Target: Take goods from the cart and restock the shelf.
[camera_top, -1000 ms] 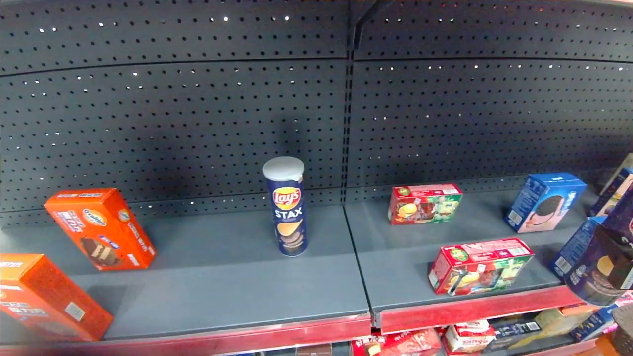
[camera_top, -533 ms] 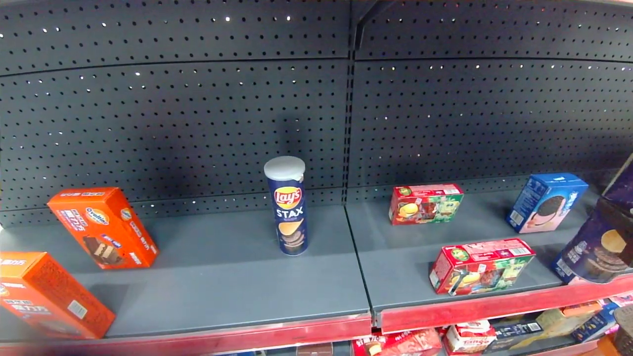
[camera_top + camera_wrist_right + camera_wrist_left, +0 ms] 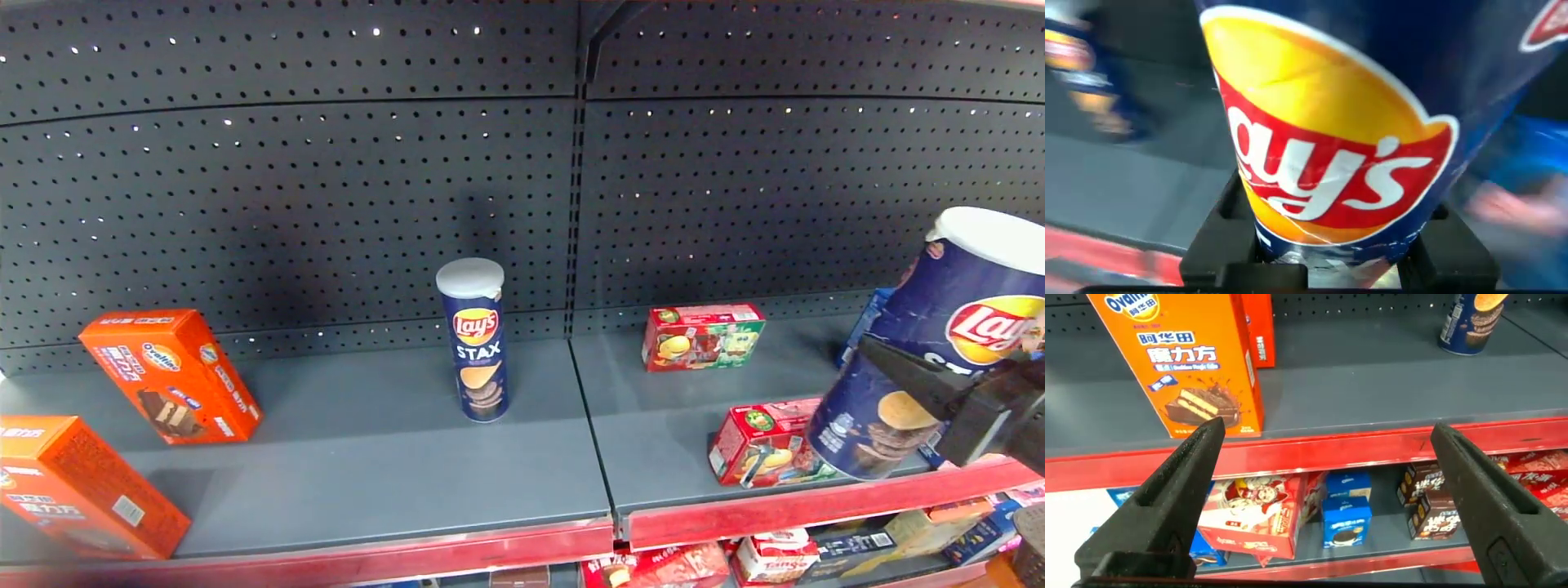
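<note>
- Since the earlier frames the blue chips can (image 3: pixel 955 286) has come up from the head view's right edge and now hangs, lid tilted toward the arm's side, over the front of the shelf's (image 3: pixel 367 457) right bay
- Right gripper (image 3: pixel 922 371) pinches this can around its lower half; the wrist view shows its body (image 3: pixel 1331 163) wedged between the jaws
- Risk one: the can is round and smooth and held off upright, so it may twist or slide in the grip if the arm swings fast
- Risk two: its bottom hangs just above the front red box (image 3: pixel 763 441) and in front of the blue cookie box (image 3: pixel 869 318); lowering here would likely knock one of them or land the can on a box
- Risk three: set down at this lean, it could topple and roll off over the red front edge (image 3: pixel 784 510)
- Bare shelf beside the standing can (image 3: pixel 475 339) looks the safer spot, though a wide sweep might tip that one
- Left gripper (image 3: pixel 1325 429) hangs spread and empty, low before the shelf edge near an orange box (image 3: pixel 1180 363), well apart from the work
</note>
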Controlling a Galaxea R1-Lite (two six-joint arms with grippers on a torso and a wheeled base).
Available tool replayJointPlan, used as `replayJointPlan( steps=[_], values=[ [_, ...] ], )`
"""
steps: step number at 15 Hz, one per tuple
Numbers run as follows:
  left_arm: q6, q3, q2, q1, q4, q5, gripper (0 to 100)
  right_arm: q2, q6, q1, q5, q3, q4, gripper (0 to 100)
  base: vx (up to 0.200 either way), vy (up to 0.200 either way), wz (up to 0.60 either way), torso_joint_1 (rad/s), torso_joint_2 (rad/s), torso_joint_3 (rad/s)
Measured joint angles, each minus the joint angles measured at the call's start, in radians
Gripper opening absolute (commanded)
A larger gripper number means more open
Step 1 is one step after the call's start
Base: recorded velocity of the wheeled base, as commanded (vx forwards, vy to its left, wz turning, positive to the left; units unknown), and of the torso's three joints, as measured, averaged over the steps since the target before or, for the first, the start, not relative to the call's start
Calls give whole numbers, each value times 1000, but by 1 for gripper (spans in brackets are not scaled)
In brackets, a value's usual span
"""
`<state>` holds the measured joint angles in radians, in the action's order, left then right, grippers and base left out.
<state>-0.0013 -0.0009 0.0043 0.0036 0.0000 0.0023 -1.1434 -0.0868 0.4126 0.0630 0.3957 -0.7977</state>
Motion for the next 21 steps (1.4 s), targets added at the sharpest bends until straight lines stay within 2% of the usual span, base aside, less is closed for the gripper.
replayJointPlan(
  steps=[5,9,13,16,18,20,21],
  values=[
    [0,0,0,0,0,0,100,-189,14,128,-141,162,-81,0,0,0,0,0,0,0],
    [0,0,0,0,0,0,100,-277,15,231,-164,227,-110,0,0,0,0,0,0,0],
    [0,0,0,0,0,0,100,-307,14,293,-154,253,-109,0,0,0,0,0,0,0],
    [16,-1,0,-1,0,-7,100,-311,14,297,-146,254,-97,0,0,0,0,0,0,0],
    [15,0,0,-1,0,-5,100,-308,13,294,-70,243,-97,0,0,0,0,0,0,0],
    [-2,0,0,0,-2,3,100,-306,9,310,-43,210,-97,0,0,0,0,0,0,0],
    [-8,-17,6,-2,-1,-12,100,-302,8,316,-38,186,-97,0,0,0,0,0,0,0]
  ],
)
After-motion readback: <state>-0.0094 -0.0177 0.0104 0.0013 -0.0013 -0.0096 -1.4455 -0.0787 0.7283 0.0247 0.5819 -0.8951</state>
